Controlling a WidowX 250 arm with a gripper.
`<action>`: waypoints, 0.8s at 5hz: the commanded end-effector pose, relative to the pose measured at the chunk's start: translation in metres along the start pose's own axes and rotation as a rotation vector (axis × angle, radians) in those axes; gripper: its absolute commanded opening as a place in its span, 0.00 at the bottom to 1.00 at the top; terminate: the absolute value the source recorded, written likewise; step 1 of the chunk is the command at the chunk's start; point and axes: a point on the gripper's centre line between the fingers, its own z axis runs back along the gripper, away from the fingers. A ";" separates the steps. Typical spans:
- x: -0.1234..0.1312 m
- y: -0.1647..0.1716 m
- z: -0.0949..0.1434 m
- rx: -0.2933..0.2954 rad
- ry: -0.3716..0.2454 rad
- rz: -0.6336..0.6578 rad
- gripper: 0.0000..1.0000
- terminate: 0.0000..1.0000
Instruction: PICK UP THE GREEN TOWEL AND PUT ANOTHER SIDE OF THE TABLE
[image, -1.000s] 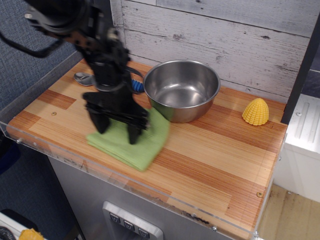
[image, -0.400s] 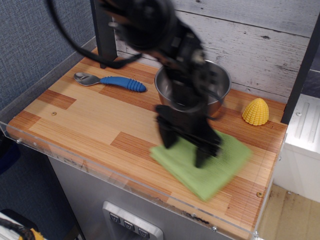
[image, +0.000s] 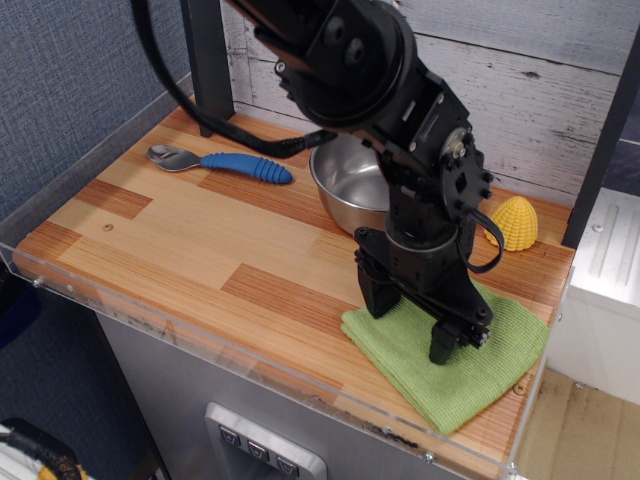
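Note:
The green towel (image: 470, 350) lies flat and folded at the front right corner of the wooden table (image: 180, 240), its right edge near the acrylic rim. My black gripper (image: 410, 318) points down on the towel's left half. Its two fingers stand well apart, with the tips touching the cloth. I see no fold of cloth pinched between them. The arm hides part of the towel's back edge.
A steel bowl (image: 345, 180) stands behind the arm, partly hidden by it. A yellow corn toy (image: 513, 222) sits at the back right. A blue-handled spoon (image: 225, 163) lies at the back left. A dark post (image: 205, 60) rises at the back left.
The gripper and the towel have moved together from the front left of the table, in front of the bowl, to the front right corner. The spoon is now uncovered.

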 end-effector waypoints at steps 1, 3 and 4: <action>0.008 0.007 0.030 0.022 -0.054 0.056 1.00 0.00; 0.034 0.033 0.077 0.043 -0.118 0.197 1.00 0.00; 0.038 0.041 0.108 0.015 -0.175 0.246 1.00 0.00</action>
